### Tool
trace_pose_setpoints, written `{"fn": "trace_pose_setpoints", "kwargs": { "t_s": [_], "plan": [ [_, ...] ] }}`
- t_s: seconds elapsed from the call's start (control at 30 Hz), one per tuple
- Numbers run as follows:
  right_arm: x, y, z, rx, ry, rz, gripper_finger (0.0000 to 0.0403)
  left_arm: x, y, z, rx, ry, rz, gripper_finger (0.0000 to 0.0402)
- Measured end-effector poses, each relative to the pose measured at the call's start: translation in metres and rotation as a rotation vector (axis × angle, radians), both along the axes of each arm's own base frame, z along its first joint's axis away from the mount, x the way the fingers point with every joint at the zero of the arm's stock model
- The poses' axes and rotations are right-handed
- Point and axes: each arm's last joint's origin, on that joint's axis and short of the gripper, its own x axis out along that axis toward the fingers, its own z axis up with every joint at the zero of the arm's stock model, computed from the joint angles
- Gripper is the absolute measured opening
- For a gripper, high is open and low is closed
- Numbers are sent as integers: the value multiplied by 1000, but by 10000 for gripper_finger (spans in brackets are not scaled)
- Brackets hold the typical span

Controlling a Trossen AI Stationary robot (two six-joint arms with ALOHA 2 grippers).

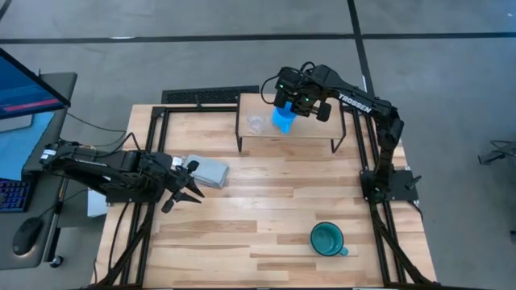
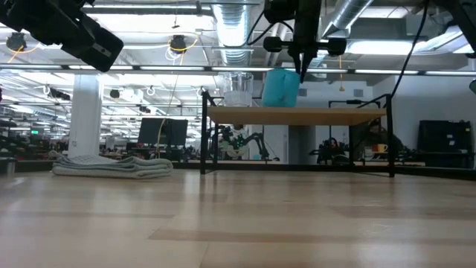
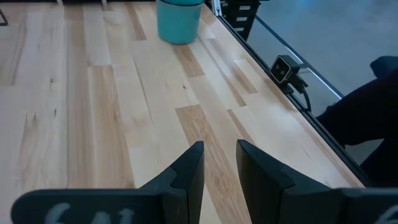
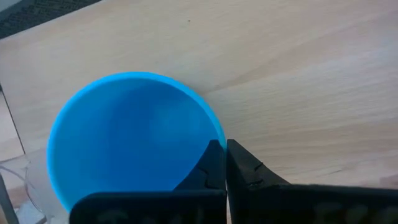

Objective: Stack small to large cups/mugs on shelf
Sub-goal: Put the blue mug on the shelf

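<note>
A bright blue mug (image 1: 282, 119) stands upright on the light-wood shelf (image 1: 314, 133), close beside a tiny clear glass cup (image 1: 256, 123) at the shelf's left end. My right gripper (image 1: 292, 109) is above the blue mug and shut on it. The blue mug's handle does not show. A larger teal-green mug (image 1: 327, 238) stands on its base on the plank table near the front right, mouth up. My left gripper (image 1: 189, 193) is open and empty over the table's left side, next to a folded grey cloth (image 1: 211, 171). My right gripper pinches the blue mug's wall at the rim (image 4: 210, 138), one finger inside the mug and one outside. The fingers come from above, pointing down. In the low view the mug (image 2: 281, 88) is upright with its base at the shelf board (image 2: 335, 115).
The shelf stands on black legs (image 1: 239, 138) at the table's far middle. A black rail frame (image 1: 153, 153) borders the table. A keyboard, a mouse and a monitor are off the table's left edge. The tabletop (image 1: 266, 201) between the shelf and the teal-green mug is bare wood.
</note>
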Motion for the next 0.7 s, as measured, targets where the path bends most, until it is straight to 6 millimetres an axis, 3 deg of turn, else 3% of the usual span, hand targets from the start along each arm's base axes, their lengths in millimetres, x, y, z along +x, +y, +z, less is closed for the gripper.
{"fn": "trace_pose_setpoints", "kwargs": {
  "t_s": [0.7],
  "plan": [
    [-4, 2, 8, -3, 31, 23, 5, 0, 0, 0, 0, -1, 1, 85]
  ]
}}
